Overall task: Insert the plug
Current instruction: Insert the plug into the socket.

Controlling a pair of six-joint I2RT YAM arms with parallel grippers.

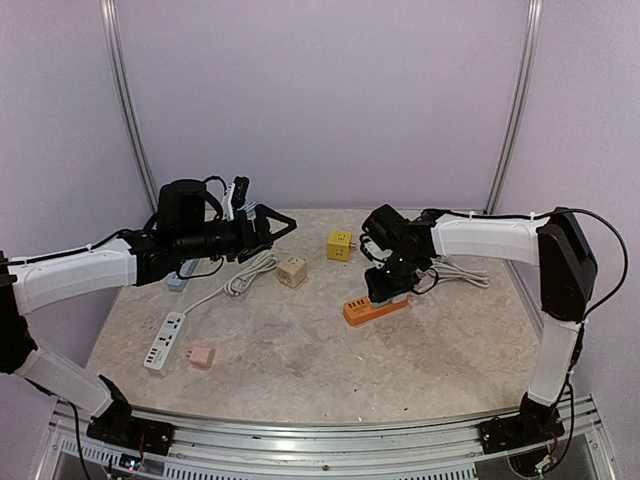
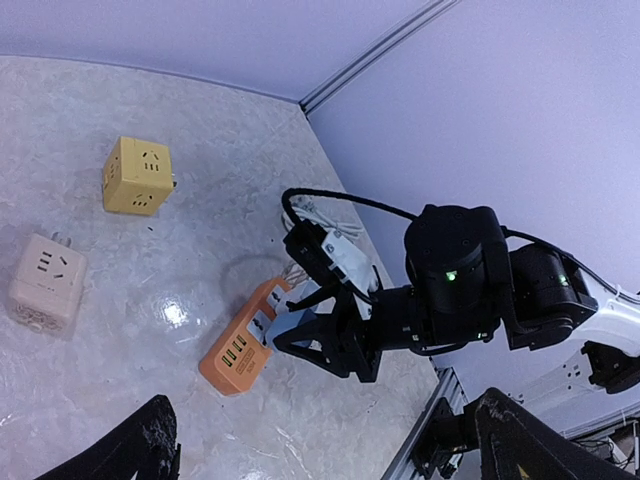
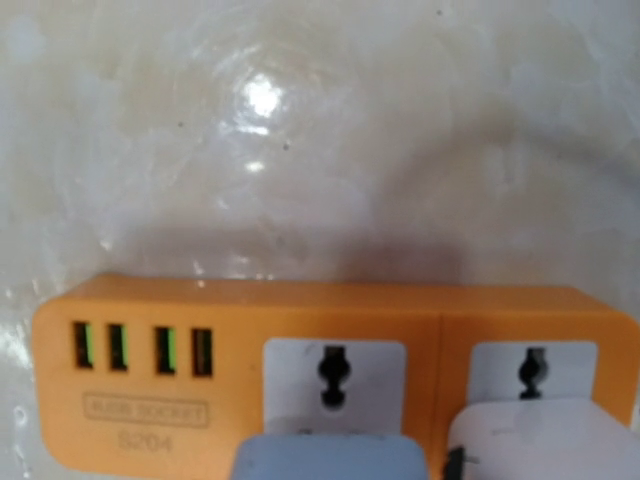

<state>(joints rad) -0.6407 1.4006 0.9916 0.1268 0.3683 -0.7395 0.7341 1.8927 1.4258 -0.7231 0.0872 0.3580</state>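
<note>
– Purple walls point(image 1: 320, 100) are standing round a pale, stone-look bench point(image 1: 300, 380). What is the right gripper point(image 1: 384, 283) doing over it?
– It is pointing down at the orange power strip point(image 1: 372, 309), which is lying near the right side of the bench. It is pinching a small grey-blue plug point(image 3: 330, 455). The left wrist view is showing the plug tucked in its grip.
– Is the plug going in?
– It is sitting right over the middle socket point(image 3: 333, 375) of the strip. The top hole of that socket is showing above the plug, so the plug is probably not pushed all the way down. How deep the pins are sitting is hidden.
– And the white plug point(image 3: 540, 435) next to it?
– That one is covering the socket at the right end of the strip. Whether it is part of this job is not clear.
– What is the left gripper point(image 1: 284, 227) doing?
– It is hanging in the air over the back left of the bench. Its jaws are gaping wide and it is holding nothing. It is well apart from the strip.
– So how much is done?
– Picking up the plug and lining it up are looking done. Pressing it down into the socket and then letting go are looking like what is left.
</note>
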